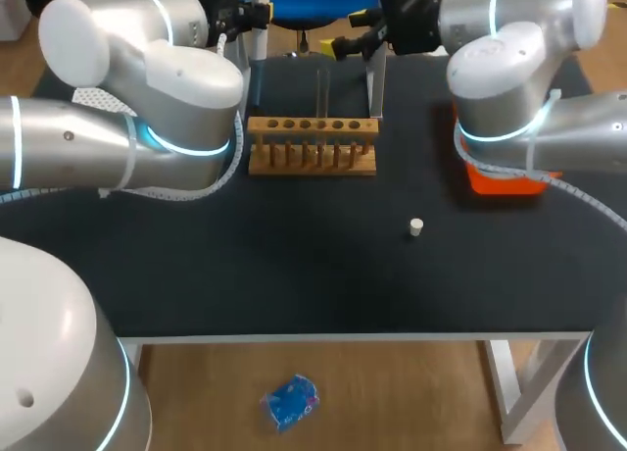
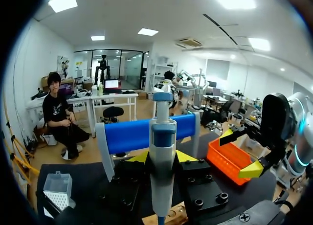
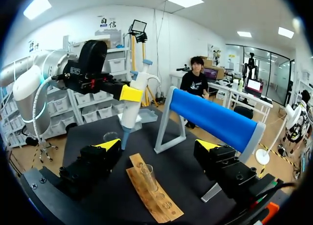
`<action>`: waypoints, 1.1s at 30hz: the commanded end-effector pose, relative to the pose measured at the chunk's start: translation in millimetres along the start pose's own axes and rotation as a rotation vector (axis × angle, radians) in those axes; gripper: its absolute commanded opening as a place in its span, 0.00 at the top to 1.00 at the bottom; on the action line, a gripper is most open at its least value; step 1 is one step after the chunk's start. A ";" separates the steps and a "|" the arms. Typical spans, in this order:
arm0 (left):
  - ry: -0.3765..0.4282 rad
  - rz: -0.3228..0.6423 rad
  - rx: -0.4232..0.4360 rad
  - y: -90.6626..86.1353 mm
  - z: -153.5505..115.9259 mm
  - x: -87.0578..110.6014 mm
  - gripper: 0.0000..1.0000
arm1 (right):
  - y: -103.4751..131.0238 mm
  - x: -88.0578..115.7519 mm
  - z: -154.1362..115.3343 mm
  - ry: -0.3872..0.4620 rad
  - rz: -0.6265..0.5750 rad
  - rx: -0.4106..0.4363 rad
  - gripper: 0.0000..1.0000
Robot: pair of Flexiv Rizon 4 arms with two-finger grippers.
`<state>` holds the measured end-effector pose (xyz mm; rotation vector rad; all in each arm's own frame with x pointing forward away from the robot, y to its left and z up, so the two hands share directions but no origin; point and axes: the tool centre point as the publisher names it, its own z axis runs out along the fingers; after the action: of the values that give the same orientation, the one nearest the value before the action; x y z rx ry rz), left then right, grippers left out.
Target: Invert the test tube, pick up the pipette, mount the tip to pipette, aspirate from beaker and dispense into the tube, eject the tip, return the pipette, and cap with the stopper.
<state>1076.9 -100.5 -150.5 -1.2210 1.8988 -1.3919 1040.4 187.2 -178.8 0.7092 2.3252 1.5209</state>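
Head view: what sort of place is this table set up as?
Likely a robot lab bench for liquid-handling practice: a wooden test tube rack holding a glass tube, a pipette in the left gripper, and a white stopper on the black table.

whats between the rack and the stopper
Nothing: the head view shows only bare black tabletop between the rack and the stopper.

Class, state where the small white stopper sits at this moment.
In the head view the stopper sits alone on the black table, right of centre, between the wooden rack and the near edge.
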 end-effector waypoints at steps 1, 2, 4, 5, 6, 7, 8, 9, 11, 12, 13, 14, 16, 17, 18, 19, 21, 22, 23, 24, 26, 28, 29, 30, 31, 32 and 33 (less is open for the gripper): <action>-0.022 -0.005 -0.014 -4.4 11.3 -4.3 1.00 | 1.8 1.3 2.4 -0.005 0.001 0.015 0.00; -0.035 -0.004 -0.020 -4.8 13.1 -7.0 1.00 | 1.8 1.3 2.4 -0.005 0.001 0.015 0.00; -0.048 -0.011 -0.025 -5.8 15.7 -12.1 1.00 | 1.8 1.3 2.4 -0.005 0.001 0.015 0.00; -0.061 -0.013 -0.030 -6.2 16.9 -14.3 1.00 | 1.8 1.3 2.4 -0.005 0.001 0.015 0.00; -0.071 -0.016 -0.034 -6.5 18.3 -16.7 1.00 | 1.8 1.3 2.4 -0.005 0.001 0.015 0.00; -0.071 -0.019 -0.037 -6.8 19.4 -18.5 1.00 | 1.8 1.3 2.4 -0.005 0.001 0.015 0.00; -0.081 -0.019 -0.041 -7.2 20.8 -20.4 1.00 | 1.8 1.3 2.4 -0.005 0.001 0.015 0.00; -0.087 -0.023 -0.043 -7.8 22.1 -22.3 1.00 | 1.8 1.3 2.4 -0.005 0.001 0.015 0.00; -0.096 -0.028 -0.049 -9.3 24.7 -25.5 1.00 | 1.8 1.3 2.4 -0.005 0.001 0.015 0.00; -0.108 -0.032 -0.056 -10.0 25.9 -26.9 1.00 | 1.8 1.3 2.4 -0.005 0.001 0.015 0.00; -0.121 -0.036 -0.060 -10.8 27.1 -28.5 1.00 | 1.8 1.3 2.4 -0.005 0.001 0.015 0.00; -0.127 -0.045 -0.064 -11.9 28.3 -29.9 1.00 | 1.8 1.3 2.4 -0.005 0.001 0.015 0.00; -0.136 -0.047 -0.064 -14.3 30.8 -32.3 1.00 | 1.8 1.3 2.4 -0.005 0.001 0.015 0.00; -0.139 -0.049 -0.066 -15.3 32.0 -33.1 1.00 | 1.8 1.3 2.4 -0.005 0.001 0.015 0.00; -0.143 -0.050 -0.070 -16.2 33.4 -33.9 1.00 | 1.8 1.3 2.4 -0.005 0.001 0.015 0.00; -0.148 -0.051 -0.072 -17.0 34.7 -34.6 1.00 | 1.8 1.3 2.4 -0.005 0.001 0.015 0.00; -0.156 -0.051 -0.075 -18.0 36.8 -35.2 1.00 | 1.8 1.3 2.4 -0.005 0.001 0.015 0.00; -0.160 -0.053 -0.080 -18.2 38.1 -35.4 1.00 | 1.8 1.3 2.4 -0.005 0.001 0.015 0.00; -0.166 -0.056 -0.082 -18.4 39.5 -35.8 1.00 | 1.8 1.3 2.4 -0.005 0.001 0.015 0.00; -0.171 -0.060 -0.087 -18.6 40.7 -36.2 1.00 | 1.8 1.3 2.4 -0.005 0.001 0.015 0.00; -0.181 -0.065 -0.093 -18.6 42.6 -37.1 1.00 | 1.8 1.3 2.4 -0.005 0.001 0.015 0.00; -0.193 -0.078 -0.106 -18.0 44.9 -39.1 1.00 | 1.8 1.3 2.4 -0.005 0.001 0.015 0.00; -0.195 -0.079 -0.106 -17.7 45.6 -40.1 1.00 | 1.8 1.3 2.4 -0.005 0.001 0.015 0.00; -0.197 -0.078 -0.106 -17.7 46.2 -40.8 1.00 | 1.8 1.3 2.4 -0.005 0.001 0.015 0.00; -0.200 -0.079 -0.110 -17.8 46.9 -41.4 1.00 | 1.8 1.3 2.4 -0.005 0.001 0.015 0.00; -0.208 -0.082 -0.114 -18.0 47.7 -42.2 1.00 | 1.8 1.3 2.4 -0.005 0.001 0.015 0.00; -0.212 -0.082 -0.116 -18.3 48.5 -43.3 1.00 | 1.8 1.3 2.4 -0.005 0.001 0.015 0.00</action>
<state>1137.2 -84.1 -158.9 -1.4379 1.8060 -1.1860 1040.9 191.5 -178.8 0.7172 2.3299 1.5019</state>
